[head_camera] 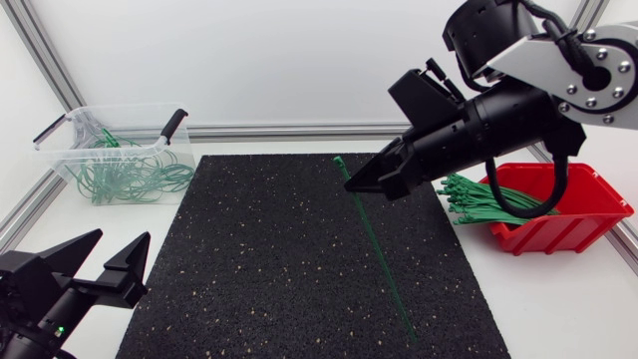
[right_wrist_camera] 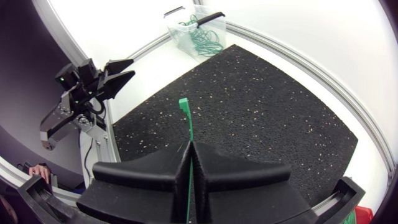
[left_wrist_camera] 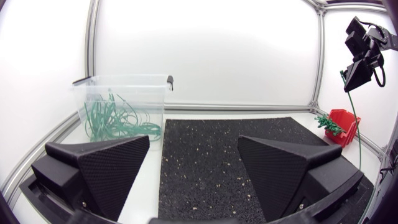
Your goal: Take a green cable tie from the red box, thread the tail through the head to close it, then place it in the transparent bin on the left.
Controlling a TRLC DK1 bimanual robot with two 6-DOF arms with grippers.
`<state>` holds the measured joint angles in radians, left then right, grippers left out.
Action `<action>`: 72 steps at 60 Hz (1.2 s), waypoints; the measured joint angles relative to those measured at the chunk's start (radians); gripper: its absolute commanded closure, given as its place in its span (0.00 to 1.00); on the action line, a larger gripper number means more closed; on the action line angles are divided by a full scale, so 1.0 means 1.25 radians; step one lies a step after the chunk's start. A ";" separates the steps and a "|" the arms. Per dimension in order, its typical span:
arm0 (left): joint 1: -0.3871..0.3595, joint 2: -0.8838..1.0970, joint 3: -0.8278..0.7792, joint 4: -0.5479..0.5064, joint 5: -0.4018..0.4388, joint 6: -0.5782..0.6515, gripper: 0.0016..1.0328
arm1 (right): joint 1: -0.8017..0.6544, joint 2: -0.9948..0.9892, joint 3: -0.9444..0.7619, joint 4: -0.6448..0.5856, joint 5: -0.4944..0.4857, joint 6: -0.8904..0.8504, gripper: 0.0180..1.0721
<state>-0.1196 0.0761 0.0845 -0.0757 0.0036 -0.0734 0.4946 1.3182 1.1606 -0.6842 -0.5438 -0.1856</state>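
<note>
My right gripper (head_camera: 362, 183) hangs above the black mat, shut on a single green cable tie (head_camera: 384, 264). The tie's short end pokes out past the fingertips and its long tail slants down toward the mat's front. In the right wrist view the tie (right_wrist_camera: 186, 121) is pinched between the closed fingers (right_wrist_camera: 155, 177). The red box (head_camera: 588, 214) at the right holds several more green ties (head_camera: 477, 199). At the back left, the transparent bin (head_camera: 75, 135) contains looped ties (head_camera: 130, 178). My left gripper (head_camera: 105, 264) is moving, open, in the air at the front left, with nothing in it (left_wrist_camera: 196, 171).
The black speckled mat (head_camera: 269, 269) covers the middle of the table. An aluminium rail (head_camera: 289, 131) runs along the back edge. From the left wrist view, the bin (left_wrist_camera: 124, 102) stands ahead to one side, the red box (left_wrist_camera: 345, 127) far across.
</note>
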 measured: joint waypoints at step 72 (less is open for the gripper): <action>-0.105 0.625 0.500 -0.382 0.411 -0.358 0.06 | 0.375 -0.146 -0.313 0.368 0.647 -0.144 0.95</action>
<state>-0.2512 0.8574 0.7101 -0.5529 0.5171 -0.5205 0.9638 1.1355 0.7696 -0.2245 0.2653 -0.3653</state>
